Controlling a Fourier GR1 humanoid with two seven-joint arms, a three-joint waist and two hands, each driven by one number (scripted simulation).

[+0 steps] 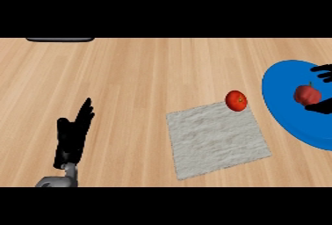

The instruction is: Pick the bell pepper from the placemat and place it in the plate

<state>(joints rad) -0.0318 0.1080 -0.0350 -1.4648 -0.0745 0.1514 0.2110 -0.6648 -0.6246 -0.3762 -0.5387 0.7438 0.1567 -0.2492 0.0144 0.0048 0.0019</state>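
Nearest, left of the rough grey placemat (217, 138), the left hand (70, 136) rests with straight fingers. A round tomato (236, 100) touches the placemat's far corner. Right of it, over the glossy blue plate (288, 112), the mostly cut-off right hand (321, 90) is open beside the red bell pepper (307, 93).

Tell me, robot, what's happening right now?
Left hand open, resting. Right hand open beside pepper on plate. Tomato at mat corner, not blocking.

My bench (142, 79) is pale tan wood with fine lengthwise grain streaks. The square cloth placemat (217, 139) is mottled off-white and grey. The round plate (292, 118) is plain bright blue. The dark red bell pepper (306, 94) carries a green stem; the small round fruit (236, 100) is brighter orange-red. My left hand (73, 136) is black.
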